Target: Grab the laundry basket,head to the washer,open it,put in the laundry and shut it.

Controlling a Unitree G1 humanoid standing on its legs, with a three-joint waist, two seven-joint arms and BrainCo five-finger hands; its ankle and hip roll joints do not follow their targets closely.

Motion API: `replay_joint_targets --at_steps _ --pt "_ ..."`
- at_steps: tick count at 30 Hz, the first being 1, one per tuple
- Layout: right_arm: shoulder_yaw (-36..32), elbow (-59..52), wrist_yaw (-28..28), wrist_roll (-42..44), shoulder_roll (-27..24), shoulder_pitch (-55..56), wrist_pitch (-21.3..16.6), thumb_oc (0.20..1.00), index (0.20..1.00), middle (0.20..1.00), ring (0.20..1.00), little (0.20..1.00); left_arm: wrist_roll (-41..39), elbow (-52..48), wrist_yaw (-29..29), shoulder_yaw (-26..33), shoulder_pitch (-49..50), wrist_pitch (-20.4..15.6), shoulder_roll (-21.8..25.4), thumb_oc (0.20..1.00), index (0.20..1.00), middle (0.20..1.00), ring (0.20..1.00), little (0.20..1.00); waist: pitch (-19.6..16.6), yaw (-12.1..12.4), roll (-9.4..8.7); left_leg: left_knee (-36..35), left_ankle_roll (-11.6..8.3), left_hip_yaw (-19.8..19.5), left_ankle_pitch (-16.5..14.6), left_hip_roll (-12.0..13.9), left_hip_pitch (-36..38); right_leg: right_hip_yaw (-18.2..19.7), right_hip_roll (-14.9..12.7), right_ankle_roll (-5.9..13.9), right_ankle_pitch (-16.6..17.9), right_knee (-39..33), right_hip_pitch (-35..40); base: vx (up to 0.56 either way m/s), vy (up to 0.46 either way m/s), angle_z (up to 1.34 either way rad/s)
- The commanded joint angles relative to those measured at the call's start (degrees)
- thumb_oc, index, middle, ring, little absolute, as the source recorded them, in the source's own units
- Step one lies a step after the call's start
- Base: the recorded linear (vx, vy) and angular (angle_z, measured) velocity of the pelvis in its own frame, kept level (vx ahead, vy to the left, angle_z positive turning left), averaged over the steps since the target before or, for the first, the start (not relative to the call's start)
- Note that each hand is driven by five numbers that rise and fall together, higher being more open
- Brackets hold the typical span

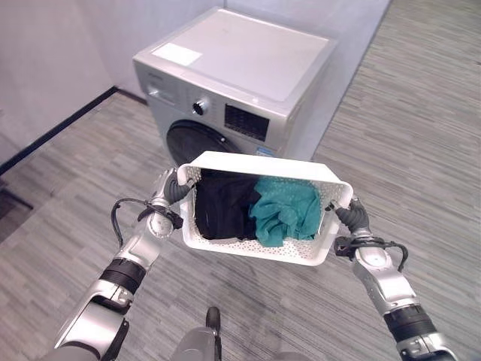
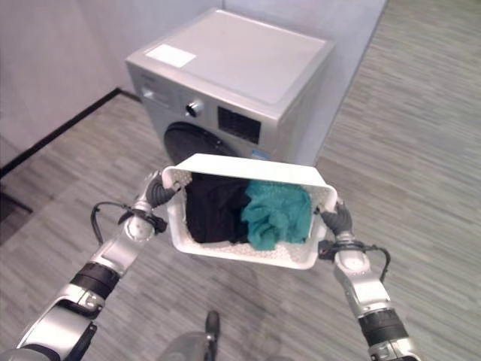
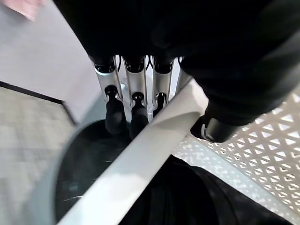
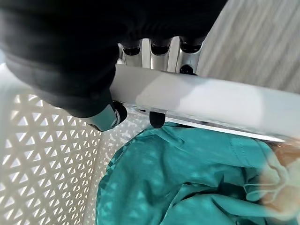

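Observation:
A white perforated laundry basket point(image 1: 255, 252) hangs level in front of me, carried between both hands. Inside lie a black garment point(image 1: 222, 203) on the left and a teal garment point(image 1: 285, 210) on the right. My left hand point(image 1: 171, 188) is shut on the basket's left rim point(image 3: 140, 164), its fingers point(image 3: 133, 89) outside and its thumb inside. My right hand point(image 1: 352, 212) is shut on the right rim point(image 4: 201, 105), above the teal garment point(image 4: 178, 178). Just beyond the basket stands the silver washer point(image 1: 240, 60). Its dark round door point(image 1: 197, 141) is shut and partly hidden by the basket.
A pale wall with a dark baseboard point(image 1: 52, 131) runs along the left, and another wall stands behind the washer. Grey wood-grain floor point(image 1: 421, 113) stretches to the right of the washer and around me.

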Motion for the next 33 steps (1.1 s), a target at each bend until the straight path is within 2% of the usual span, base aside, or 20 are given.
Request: replay_joint_targets --at_steps 1,2,3,5,6,8,10,12,13,14,15,17,18,19,20,21,22,24,27,33 --pt "0.99 -9.03 4.46 -0.01 -1.51 -7.35 -7.17 0.200 0.200 0.200 0.200 0.200 -1.95 -2.38 3.23 0.87 -8.04 -3.79 -0.84 0.200 0.200 0.200 0.200 0.200 -5.77 0.83 1.03 3.94 -1.11 -1.01 -5.46 3.31 0.60 -0.69 1.23 0.70 7.93 5.49 -8.15 0.03 0.062 -0.41" --pt "1.12 -9.02 4.51 -0.06 -1.45 -7.87 -7.02 0.200 0.200 0.200 0.200 0.200 -2.16 -2.60 3.37 1.21 -8.18 -3.69 -0.31 0.200 0.200 0.200 0.200 0.200 -5.71 0.97 1.13 3.65 -0.94 -0.23 -5.87 3.31 1.45 -2.18 0.31 0.88 8.26 5.91 -9.32 0.09 0.056 -0.46" --pt "1.33 -9.64 4.91 -0.04 -1.60 -9.03 -6.84 0.200 0.200 0.200 0.200 0.200 -2.21 -2.91 3.62 2.17 -8.83 -3.58 1.05 0.200 0.200 0.200 0.200 0.200 -5.91 0.93 1.32 2.43 -1.09 0.74 -6.22 3.08 2.90 -4.70 -0.90 0.43 7.81 2.08 -10.84 0.10 0.056 -0.51" --pt "1.63 -9.81 5.11 0.09 -1.78 -9.74 -6.81 0.200 0.200 0.200 0.200 0.200 -2.22 -2.88 3.81 2.86 -8.89 -3.59 1.58 0.200 0.200 0.200 0.200 0.200 -6.05 0.78 1.58 1.85 -1.37 1.15 -6.30 3.32 3.60 -5.90 -0.90 0.02 7.83 -0.86 -11.12 0.08 -0.001 -0.48" --pt "3.23 -9.41 5.40 0.56 -2.16 -12.62 -7.01 0.200 0.200 0.200 0.200 0.200 -2.68 -1.79 4.75 4.10 -8.99 -3.48 2.44 0.200 0.200 0.200 0.200 0.200 -6.53 1.10 1.94 0.81 -1.92 3.19 -6.88 3.95 5.13 -10.59 -2.22 -0.63 8.83 -6.53 -12.45 0.08 -0.037 -0.51" --pt "5.15 -8.85 5.51 1.28 -2.39 -15.25 -6.98 0.200 0.200 0.200 0.200 0.200 -2.67 -0.99 5.58 5.12 -9.15 -3.17 3.24 0.200 0.200 0.200 0.200 0.200 -6.88 1.23 2.14 0.00 -2.43 5.25 -7.36 4.58 6.81 -14.83 -2.46 -1.02 10.49 -10.86 -12.27 0.06 -0.044 -0.83" --pt "5.78 -9.04 5.70 1.86 -2.57 -16.11 -7.13 0.200 0.200 0.200 0.200 0.200 -2.41 -0.48 5.91 5.63 -9.33 -3.10 3.70 0.200 0.200 0.200 0.200 0.200 -6.98 1.09 1.99 0.13 -2.81 5.71 -7.46 4.76 7.19 -15.29 -1.76 -1.15 10.83 -12.66 -11.35 0.08 -0.082 -0.54" --pt "5.72 -11.54 5.86 2.32 -3.41 -15.12 -7.68 0.200 0.200 0.200 0.200 0.200 -1.97 0.62 6.55 5.89 -9.62 -3.17 3.66 0.200 0.200 0.200 0.200 0.200 -7.42 0.77 -0.02 4.30 -4.08 5.56 -8.96 5.30 6.80 -11.06 1.66 -2.01 9.85 -16.22 -7.21 0.20 -0.263 0.08" --pt "5.87 -12.14 6.15 2.76 -3.66 -15.32 -7.73 0.200 0.200 0.200 0.200 0.200 -2.01 0.23 6.43 6.21 -9.58 -3.19 3.64 0.200 0.200 0.200 0.200 0.200 -7.99 1.02 -0.82 6.82 -4.71 6.37 -8.94 5.98 6.46 -11.53 1.99 -2.68 9.79 -17.41 -5.88 0.18 -0.289 0.20" --pt "5.99 -12.30 5.95 3.07 -3.98 -15.41 -7.64 0.200 0.200 0.200 0.200 0.200 -2.17 0.07 6.42 6.27 -9.69 -3.19 3.48 0.200 0.200 0.200 0.200 0.200 -7.90 1.26 -1.07 10.26 -5.30 6.58 -7.94 6.86 5.64 -11.96 2.42 -3.36 9.52 -18.19 -4.70 0.08 -0.169 0.00" --pt "5.97 -12.31 5.94 3.10 -4.01 -15.43 -7.63 0.200 0.200 0.200 0.200 0.200 -2.17 0.04 6.42 6.27 -9.72 -3.16 3.47 0.200 0.200 0.200 0.200 0.200 -7.73 1.15 -0.86 11.36 -5.48 6.30 -8.41 7.26 5.18 -12.17 2.75 -3.52 9.66 -18.51 -4.42 0.01 -0.184 -0.07" --pt "5.78 -12.87 5.51 3.16 -5.39 -15.76 -7.54 0.200 0.200 0.200 0.200 0.200 -3.23 -0.60 6.90 5.88 -11.08 -3.13 2.48 0.200 0.200 0.200 0.200 0.200 -5.67 1.88 -0.83 25.21 -7.50 3.91 -1.39 9.86 -2.19 -12.44 4.57 -5.94 9.25 -19.07 -2.75 -0.08 -0.216 0.03" --pt "5.76 -12.87 5.51 3.16 -5.40 -15.77 -7.54 0.200 0.200 0.200 0.200 0.200 -3.23 -0.58 6.91 5.87 -11.12 -3.13 2.48 0.200 0.200 0.200 0.200 0.200 -5.80 1.77 -0.78 25.38 -7.51 3.76 -1.42 9.91 -2.49 -12.56 4.63 -5.97 9.30 -19.11 -2.89 -0.09 -0.249 0.19" --pt "5.89 -12.86 4.84 3.39 -6.30 -16.40 -7.71 0.200 0.200 0.200 0.200 0.200 -3.33 -1.26 7.17 5.30 -12.12 -3.12 1.57 0.200 0.200 0.200 0.200 0.200 -4.81 1.96 -1.19 31.31 -7.49 3.63 1.28 11.10 -6.15 -13.23 5.46 -7.48 8.24 -19.58 -1.47 0.06 -0.225 0.23" --pt "6.05 -13.26 4.48 3.54 -6.36 -16.50 -7.67 0.200 0.200 0.200 0.200 0.200 -3.54 -1.55 7.38 4.77 -13.28 -2.84 0.59 0.200 0.200 0.200 0.200 0.200 -4.78 1.60 -0.81 31.22 -8.10 3.99 0.86 13.19 -7.52 -13.83 6.49 -7.93 6.28 -19.61 -0.01 0.10 -0.232 0.19" --pt "5.94 -13.78 4.53 3.10 -6.62 -16.65 -7.64 0.200 0.200 0.200 0.200 0.200 -3.56 -1.69 7.43 4.62 -14.38 -2.76 0.21 0.200 0.200 0.200 0.200 0.200 -4.98 1.63 -0.89 26.70 -8.09 4.34 -0.13 14.02 -8.10 -13.98 6.26 -7.80 5.78 -19.68 0.41 0.10 -0.085 0.49" --pt "5.98 -13.87 4.61 2.86 -6.97 -17.03 -7.53 0.200 0.200 0.200 0.200 0.200 -3.52 -1.74 7.54 4.44 -15.28 -2.85 0.22 0.200 0.200 0.200 0.200 0.200 -4.94 1.61 -1.45 22.37 -7.69 5.20 1.00 14.09 -7.67 -14.61 5.50 -7.65 5.99 -19.62 0.16 0.04 0.011 0.65" --pt "6.07 -13.63 4.57 2.65 -7.27 -17.54 -7.48 0.200 0.200 0.200 0.200 0.200 -3.80 -1.83 7.88 4.44 -16.43 -2.91 0.40 0.200 0.200 0.200 0.200 0.200 -5.04 1.64 -1.61 13.81 -8.37 5.19 2.48 15.09 -6.49 -14.63 5.01 -7.33 5.16 -19.03 0.13 0.04 0.035 0.40" --pt "7.34 -12.82 4.79 2.54 -6.69 -18.94 -7.36 0.200 0.200 0.200 0.200 0.200 -4.63 -3.06 9.06 5.08 -17.89 -2.85 0.98 0.200 0.200 0.200 0.200 0.200 -4.97 2.46 -1.50 5.12 -9.32 0.56 5.47 15.26 -4.94 -13.60 5.47 -7.21 3.86 -18.45 0.81 0.08 0.017 -0.02" --pt "14.17 -6.00 4.82 5.15 -4.32 -27.39 -6.19 0.200 0.200 0.200 0.200 0.200 -6.19 -6.45 12.43 6.32 -21.86 -2.65 3.55 0.200 0.200 0.200 0.200 0.200 -6.15 4.48 -0.78 -0.61 -10.36 -9.18 8.86 17.15 -2.19 -11.53 5.77 -7.01 1.89 -17.25 1.00 0.12 0.055 -0.23"
